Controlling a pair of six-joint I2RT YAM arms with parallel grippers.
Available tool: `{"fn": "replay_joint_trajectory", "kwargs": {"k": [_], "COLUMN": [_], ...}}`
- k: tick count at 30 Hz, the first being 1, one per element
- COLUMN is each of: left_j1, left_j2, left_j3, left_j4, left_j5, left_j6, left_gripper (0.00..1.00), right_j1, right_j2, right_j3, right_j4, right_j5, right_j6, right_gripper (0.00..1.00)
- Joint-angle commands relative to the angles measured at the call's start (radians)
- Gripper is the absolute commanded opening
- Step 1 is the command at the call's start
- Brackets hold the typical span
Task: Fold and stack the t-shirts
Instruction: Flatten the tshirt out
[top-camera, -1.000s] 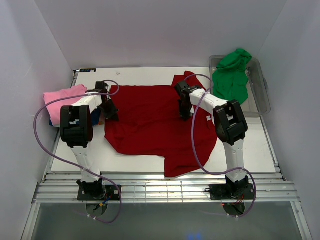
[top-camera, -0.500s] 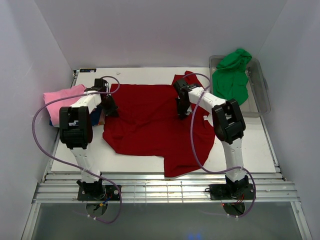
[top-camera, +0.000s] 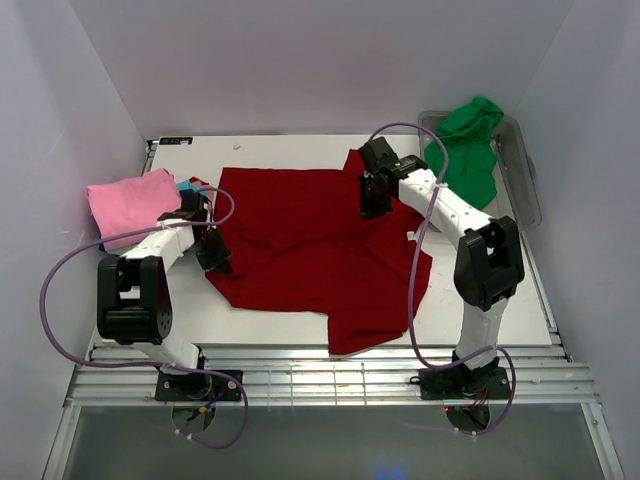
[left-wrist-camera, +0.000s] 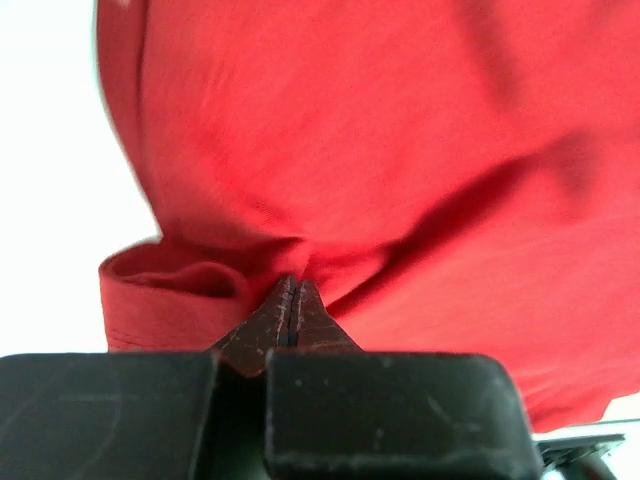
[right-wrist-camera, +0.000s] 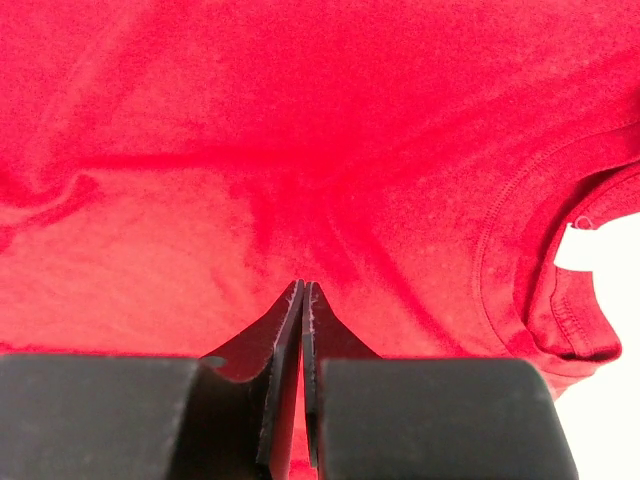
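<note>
White tabletop (top-camera: 270, 328) held the red t-shirt (top-camera: 310, 240) spread across its middle, with your left gripper on it. Your left gripper (left-wrist-camera: 292, 292) was pinched tight on a fold at the shirt's left edge. Your right gripper (right-wrist-camera: 303, 292) was shut and empty, raised above the shirt. The pink t-shirt (top-camera: 128, 200) lay folded at the left, and the green t-shirt (top-camera: 462, 150) sat in the tub (top-camera: 528, 195).

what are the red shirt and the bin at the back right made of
The red t-shirt looks like soft matte knit cloth, probably cotton: it creases and shows stitched hems. The tub looks like clear rigid plastic: see-through walls, firm rim.
</note>
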Motion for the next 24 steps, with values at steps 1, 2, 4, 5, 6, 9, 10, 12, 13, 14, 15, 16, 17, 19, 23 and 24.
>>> {"fn": "replay_joint_trajectory", "kwargs": {"k": [1,2,4,5,6,9,10,12,13,14,15,16,17,19,23,24], "left_j1": [-0.004,-0.004,-0.002,-0.004,-0.002,-0.004,-0.002,-0.002,-0.004,-0.004,-0.005,-0.005,-0.005,-0.005,-0.005,-0.005], "left_j2": [-0.021,-0.023,-0.04,-0.049,-0.063,-0.126,-0.141,-0.185,-0.201,-0.204,-0.221,-0.23,-0.235,-0.236,-0.236,-0.238], "left_j3": [-0.03,-0.027,-0.005,0.001,0.008,-0.005,-0.013,-0.043,-0.056,-0.045,-0.047,-0.051,-0.05,-0.048,-0.041,-0.039], "left_j4": [-0.007,-0.013,-0.035,-0.059,-0.072,-0.112,-0.121,-0.148,-0.152,-0.191,-0.196,-0.201,-0.217,-0.219,-0.195,-0.179], "left_j5": [-0.035,-0.064,-0.099,-0.115,-0.144,-0.188,-0.188,-0.194,-0.201,-0.204,-0.211,-0.227,-0.231,-0.237,-0.192,-0.169], "left_j6": [0.02,0.028,0.033,0.034,0.034,0.025,0.025,0.017,0.01,0.007,0.002,0.001,0.001,0.002,0.01,0.013], "left_gripper": [0.0,0.0,0.0,0.0,0.0,0.0,0.0,0.0,0.0,0.0,0.0,0.0,0.0,0.0,0.0,0.0], "right_j1": [0.004,0.003,0.003,0.003,0.003,0.004,0.003,0.003,0.003,0.004,0.003,0.003,0.004,0.003,0.003,0.004], "right_j2": [-0.043,-0.047,-0.064,-0.072,-0.078,-0.107,-0.119,-0.127,-0.132,-0.132,-0.133,-0.135,-0.138,-0.147,-0.162,-0.162], "right_j3": [0.004,0.004,-0.001,-0.004,-0.013,-0.04,-0.068,-0.093,-0.115,-0.126,-0.135,-0.145,-0.163,-0.18,-0.208,-0.211], "right_j4": [0.021,0.024,0.024,0.024,0.024,0.035,0.047,0.057,0.058,0.057,0.058,0.058,0.064,0.072,0.084,0.084], "right_j5": [-0.026,-0.029,-0.032,-0.033,-0.033,-0.029,-0.029,-0.027,-0.029,-0.029,-0.03,-0.032,-0.04,-0.043,-0.044,-0.043], "right_j6": [-0.002,-0.002,-0.002,0.0,0.001,0.003,0.003,0.003,0.004,0.004,0.007,0.009,0.01,0.015,0.018,0.017], "right_gripper": [0.08,0.08,0.08,0.08,0.08,0.08,0.08,0.08,0.08,0.08,0.08,0.08,0.08,0.08,0.08,0.08]}}
